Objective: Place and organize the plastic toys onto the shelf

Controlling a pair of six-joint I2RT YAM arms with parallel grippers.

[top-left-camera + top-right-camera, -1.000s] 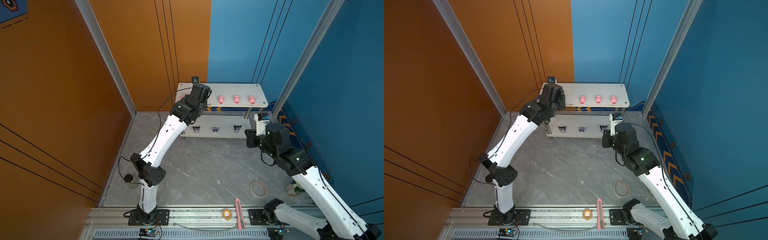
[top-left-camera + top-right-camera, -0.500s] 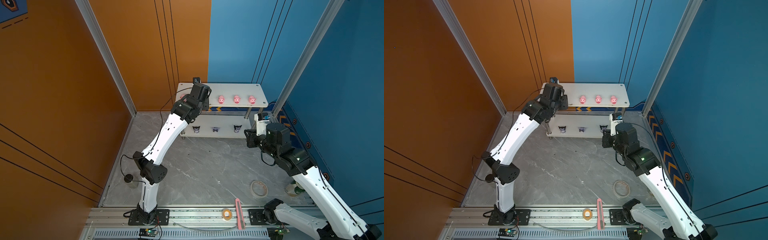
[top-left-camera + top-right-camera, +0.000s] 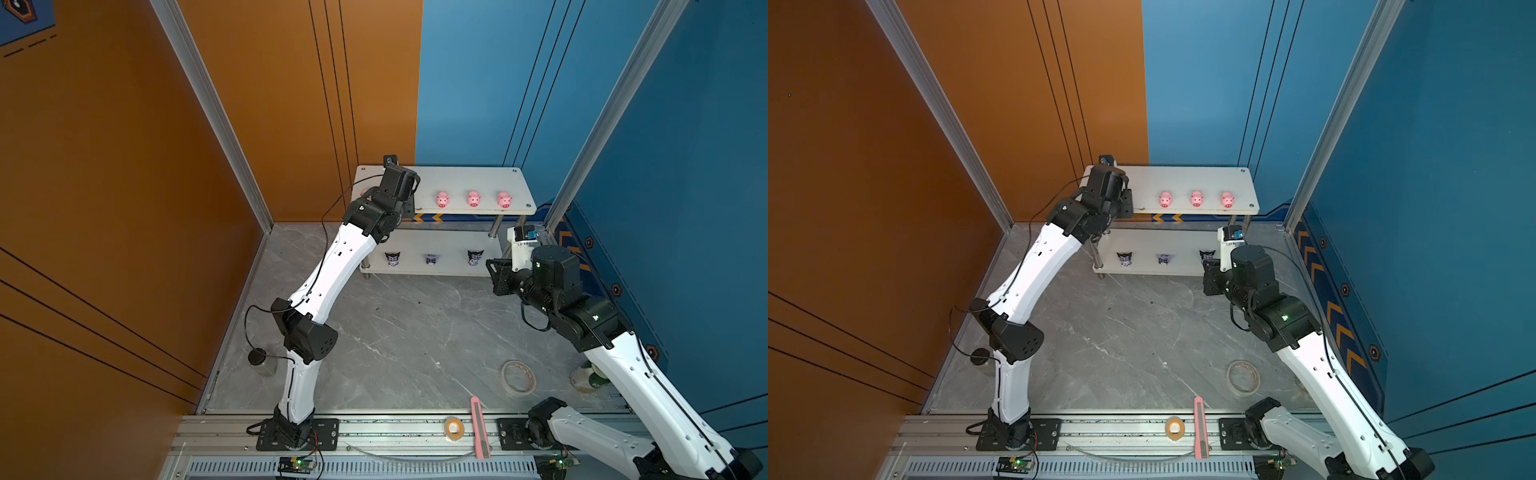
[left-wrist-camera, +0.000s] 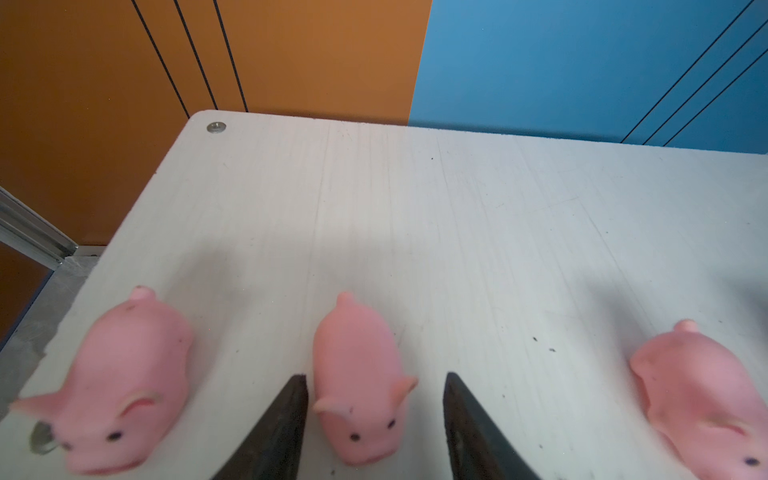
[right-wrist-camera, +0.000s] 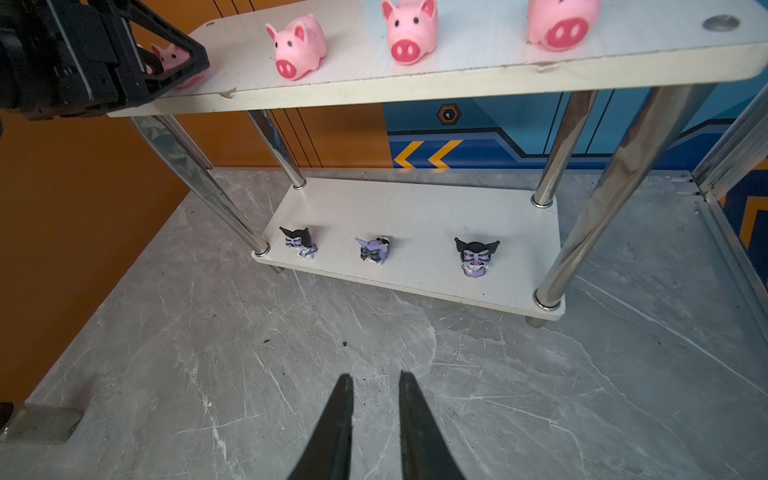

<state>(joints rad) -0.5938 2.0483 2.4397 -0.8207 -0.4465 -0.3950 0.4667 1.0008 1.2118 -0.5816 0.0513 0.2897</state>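
Almost nothing has moved: the left arm [image 3: 332,266] has shifted only a tiny bit at the left end of the shelf [image 3: 457,178], and the right arm [image 3: 623,361] sits where it was.

The grey bench [image 3: 395,332] is the biggest thing. Both arms reach over it from the near rail [image 3: 374,428]. The shelf stands at the far end of the bench, with a top board and a low board on shiny legs.

The left tool [image 4: 374,376] is over the top board, near its left end. It is open, with its fingers [image 4: 282,428] on each side of a pig [image 4: 357,386]. One finger is right beside the pig and the other stands clear. The right tool [image 5: 375,375] hangs over the bench on the near side of the shelf. Its fingers are a little apart and hold nothing.

A pale tape ring [image 3: 517,376] lies near and right on the bench. A pink knife [image 3: 477,426] lies across the rail, with a small tape roll [image 3: 454,427] just left of it.

Five pigs stand in a row along the near edge of the top board. An end pig [image 4: 124,386] is at the left. Next comes the one between the fingers, then three more pigs [image 3: 473,198] to the right. Three figurines [image 3: 432,259] sit in a row on the low board.
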